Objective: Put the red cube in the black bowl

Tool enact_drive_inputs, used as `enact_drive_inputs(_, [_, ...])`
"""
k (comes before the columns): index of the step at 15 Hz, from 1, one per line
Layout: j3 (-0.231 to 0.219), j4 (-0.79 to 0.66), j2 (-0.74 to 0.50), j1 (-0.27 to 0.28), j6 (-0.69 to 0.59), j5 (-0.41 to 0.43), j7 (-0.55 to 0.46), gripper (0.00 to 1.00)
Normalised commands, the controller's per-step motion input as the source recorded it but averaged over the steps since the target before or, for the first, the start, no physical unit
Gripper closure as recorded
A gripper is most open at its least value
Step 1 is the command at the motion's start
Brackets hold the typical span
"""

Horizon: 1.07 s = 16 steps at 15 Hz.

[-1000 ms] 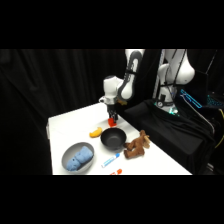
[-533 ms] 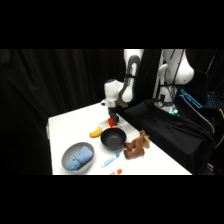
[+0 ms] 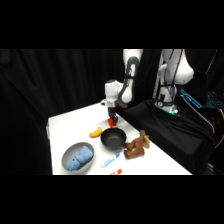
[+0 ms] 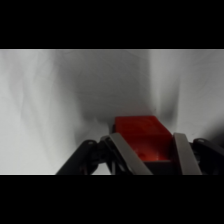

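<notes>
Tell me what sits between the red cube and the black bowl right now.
Nothing visible does. The hand has the red cube between its fingers, just behind the black bowl as the side view shows it. The banana-like piece lies off to one side, and the brown toy is on the bowl's other side.

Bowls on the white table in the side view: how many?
2. The round matte black bowl sits mid-table, just below the gripper; the grey bowl holding a blue thing sits near the table's front left corner. None seems hidden.

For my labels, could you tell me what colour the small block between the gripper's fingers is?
The small cube-shaped block is bright red-orange, clearest in the wrist view.
</notes>
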Motion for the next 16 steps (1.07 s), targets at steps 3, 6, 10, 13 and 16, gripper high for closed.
enact_drive_inputs(3, [-0.005,-0.05,-0.09,-0.011,0.08,-0.069,0.01,0.72])
enact_drive_inputs(6, [-0.148,-0.17,-0.37,0.145,-0.12,-0.162,0.14,0.72])
enact_drive_inputs(10, [-0.265,-0.18,-0.53,0.271,-0.33,-0.249,0.25,0.72])
enact_drive_inputs(13, [-0.237,-0.1,-0.45,0.269,-0.37,-0.293,0.27,0.72])
enact_drive_inputs(16, [-0.143,-0.03,-0.39,0.195,-0.36,-0.241,0.23,0.72])
